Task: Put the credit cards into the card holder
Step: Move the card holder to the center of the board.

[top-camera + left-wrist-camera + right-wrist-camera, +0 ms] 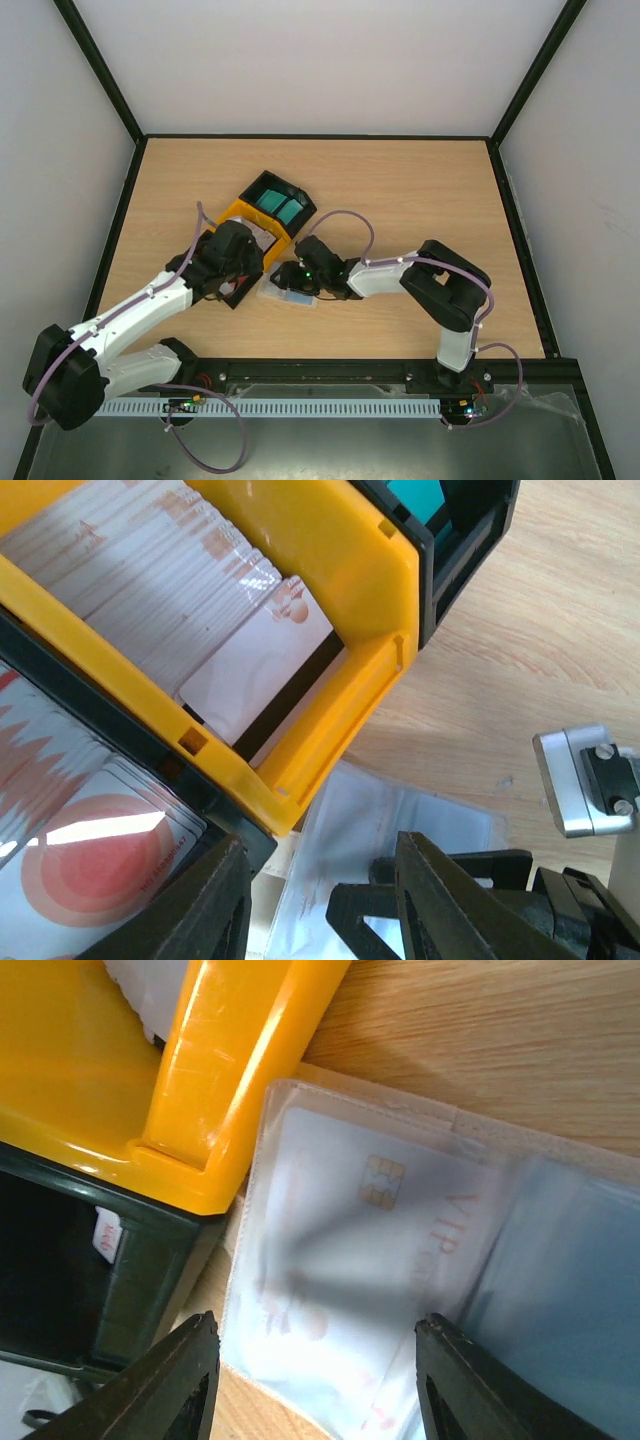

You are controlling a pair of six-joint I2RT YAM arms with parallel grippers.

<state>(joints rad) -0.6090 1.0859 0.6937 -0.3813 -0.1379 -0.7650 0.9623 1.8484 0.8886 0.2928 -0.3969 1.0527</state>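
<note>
A: Seating the white chip-marked plastic card (375, 1210) well?
B: Push it square into the open clear-sleeved card holder (560, 1260), I'd judge, sleeve kept flat.
A: Grippers?
B: Right gripper (315, 1380) and left gripper (320, 900) both gape, empty. Holder lies directly under the right one, left of centre toward the desk's (400, 200) near edge.

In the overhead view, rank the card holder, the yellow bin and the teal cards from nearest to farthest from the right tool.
1. Card holder: directly beneath the right tool, on the near side.
2. Yellow bin: just beyond, toward the back left.
3. Teal cards: farthest, at the back, behind the yellow bin.
</note>
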